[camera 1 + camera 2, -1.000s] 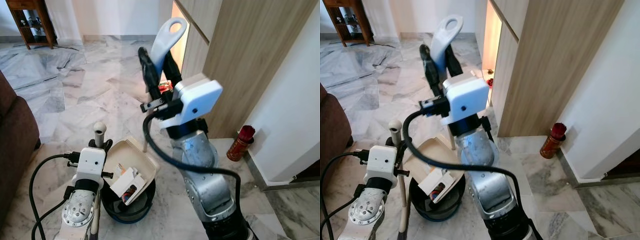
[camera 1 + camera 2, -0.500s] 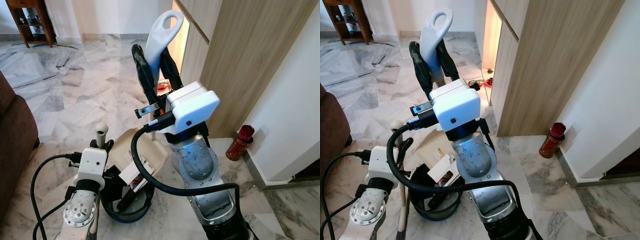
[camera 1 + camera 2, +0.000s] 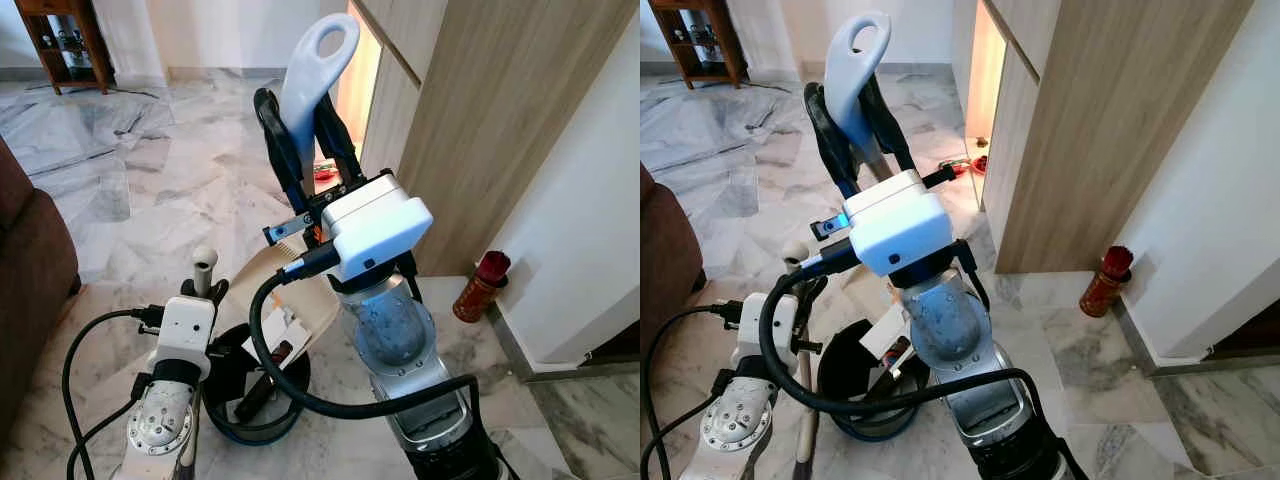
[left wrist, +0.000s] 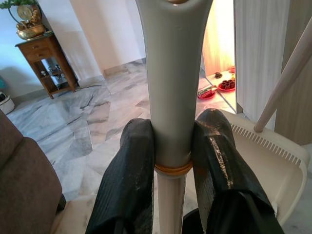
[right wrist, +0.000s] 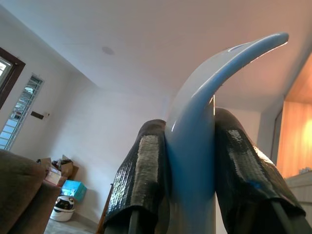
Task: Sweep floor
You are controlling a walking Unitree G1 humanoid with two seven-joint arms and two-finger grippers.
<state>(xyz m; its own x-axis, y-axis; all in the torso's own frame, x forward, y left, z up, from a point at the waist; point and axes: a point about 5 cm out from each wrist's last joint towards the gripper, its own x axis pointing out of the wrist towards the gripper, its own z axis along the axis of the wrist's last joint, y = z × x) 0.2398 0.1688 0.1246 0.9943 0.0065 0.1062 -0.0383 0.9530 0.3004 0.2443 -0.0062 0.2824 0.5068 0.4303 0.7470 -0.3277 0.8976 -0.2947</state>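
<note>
Since a second ago we're tipping the dustpan [image 3: 300, 295] much steeper, so its trash is sliding into the black bin [image 3: 232, 372] on the marble floor [image 3: 150, 190]. Our right gripper [image 3: 302, 150] is raised high, clamping the pale dustpan handle [image 3: 312, 75], which runs upright, loop on top. Our left gripper [image 4: 171, 146] is squeezing the broom handle [image 4: 173, 83], also standing vertical beside the bin

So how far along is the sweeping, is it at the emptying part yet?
Yes, sweeping looks largely done. The right gripper holds the dustpan handle high, tipping the dustpan over the bin, with rubbish already inside. The left gripper grips the broom handle. Left: finish emptying and set both tools down. Whether bits remain on the floor can't be told.
</note>
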